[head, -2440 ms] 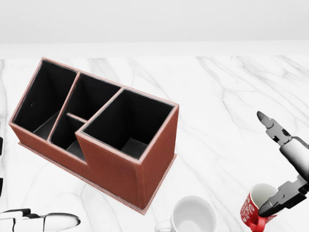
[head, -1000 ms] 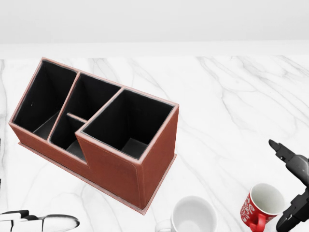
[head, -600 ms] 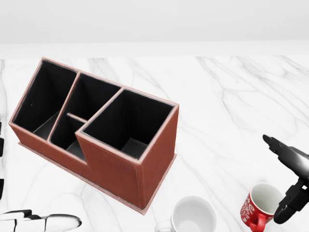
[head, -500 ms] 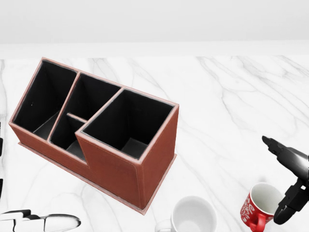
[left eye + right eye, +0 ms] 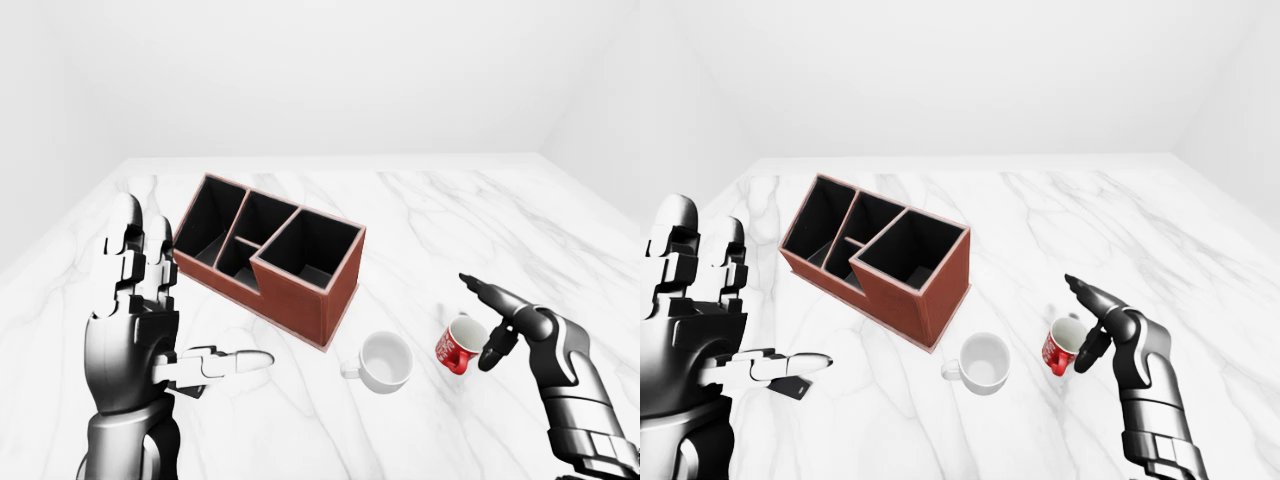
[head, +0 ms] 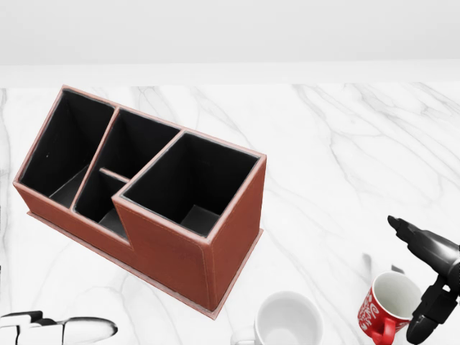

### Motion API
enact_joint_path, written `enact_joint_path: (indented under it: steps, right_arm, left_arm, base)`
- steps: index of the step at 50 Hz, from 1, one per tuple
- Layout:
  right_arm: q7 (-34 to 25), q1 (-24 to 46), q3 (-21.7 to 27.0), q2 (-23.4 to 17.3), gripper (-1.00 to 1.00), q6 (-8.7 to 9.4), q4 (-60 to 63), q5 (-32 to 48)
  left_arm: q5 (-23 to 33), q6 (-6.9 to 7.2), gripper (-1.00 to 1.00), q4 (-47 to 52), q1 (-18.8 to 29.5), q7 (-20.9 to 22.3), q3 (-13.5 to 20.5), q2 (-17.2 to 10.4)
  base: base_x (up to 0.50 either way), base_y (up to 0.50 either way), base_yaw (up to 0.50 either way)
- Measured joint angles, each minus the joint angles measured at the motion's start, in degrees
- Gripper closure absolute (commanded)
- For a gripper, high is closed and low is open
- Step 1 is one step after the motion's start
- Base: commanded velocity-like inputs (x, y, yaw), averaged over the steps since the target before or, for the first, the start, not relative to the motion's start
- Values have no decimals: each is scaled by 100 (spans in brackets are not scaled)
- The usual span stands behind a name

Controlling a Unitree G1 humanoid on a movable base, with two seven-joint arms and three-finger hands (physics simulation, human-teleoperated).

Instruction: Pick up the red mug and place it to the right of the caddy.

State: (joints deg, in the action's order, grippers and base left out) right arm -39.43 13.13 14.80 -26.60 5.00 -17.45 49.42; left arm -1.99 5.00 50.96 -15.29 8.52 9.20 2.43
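At the lower right of the left-eye view, the right robot hand (image 5: 492,322) reaches in over the marble desk (image 5: 470,220) with its fingers spread: one dark finger (image 5: 481,290) points up and to the left above the red mug (image 5: 460,344), while another (image 5: 494,348) hangs down just beside the mug's right wall. The fingers stand about the mug rather than closing round it, and whether the lower finger touches the wall cannot be told. The red mug sits upright on the desk, its white inside showing, white lettering on its red side and its handle turned toward the bottom of the view. Just to the left of it, apart from it, a white mug (image 5: 384,361) stands upright with its handle to the left. Farther up and to the left sits the caddy (image 5: 270,255), a brown box with black compartments set at a slant to the desk's edges; the red mug lies below and to the right of the caddy's nearest corner, near the desk's lower edge in the head view. At the left of the left-eye view the left robot hand (image 5: 140,320) is raised upright over the desk's left side, fingers straight and spread, thumb stretched toward the right, holding nothing.
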Motion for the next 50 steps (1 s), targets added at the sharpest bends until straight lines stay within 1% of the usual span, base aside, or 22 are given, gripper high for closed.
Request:
enact_joint_path:
  steps: [16,36,50]
  right_arm:
    - [151,35,-110,11,-100,0,-311,62]
    - [162,58,-139,2,-100,0,-402,116]
    - [323,185,-224,-15,-100,0,-747,91]
  left_arm:
    - [-26,0,-100,26,-9,26,34,7]
    - [-48,0,-100,69,-8,39,53,17]
    - [-44,0,-100,76,1,27,38,14]
  base:
    - [0,0,0]
    - [0,0,0]
    - [0,0,0]
